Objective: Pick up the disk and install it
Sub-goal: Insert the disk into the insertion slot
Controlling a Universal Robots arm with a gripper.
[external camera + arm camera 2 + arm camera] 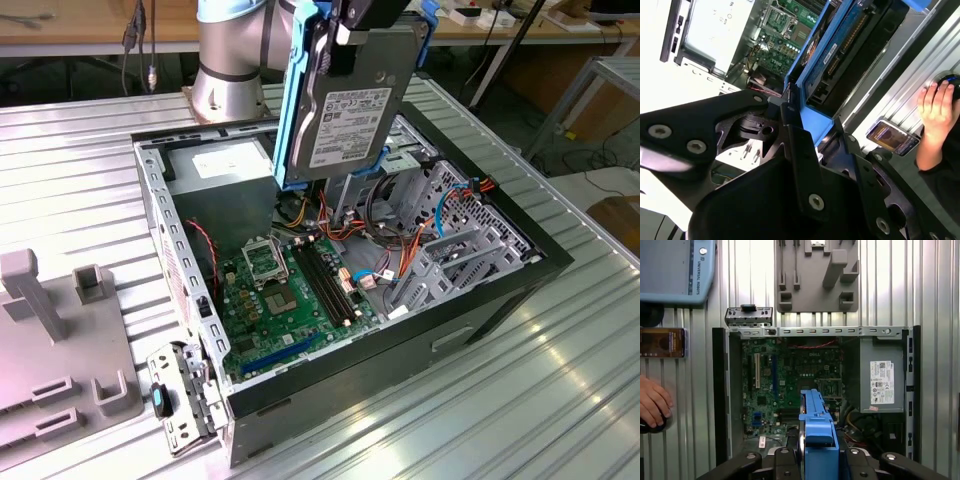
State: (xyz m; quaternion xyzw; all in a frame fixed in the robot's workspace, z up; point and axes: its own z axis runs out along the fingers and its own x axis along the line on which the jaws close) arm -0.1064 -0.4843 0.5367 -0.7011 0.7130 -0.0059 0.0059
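The gripper (pixel 348 30) grasps the disk (pixel 352 105) by its upper end; long axis vertical, over the computer case (pixel 520 290) far edge. The drive cage (pixel 455 235) lies below, toward the exterior view's right.

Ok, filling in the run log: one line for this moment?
gripper shut on disk | disk upright, held above open computer case | not installed

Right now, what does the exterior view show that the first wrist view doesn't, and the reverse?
Extra in the exterior view: the white label on the disk, and the arm's base. Extra in the first wrist view: a hand, a phone and a pendant. Shared: the disk in its blue carrier above the open case, the motherboard and the power supply.
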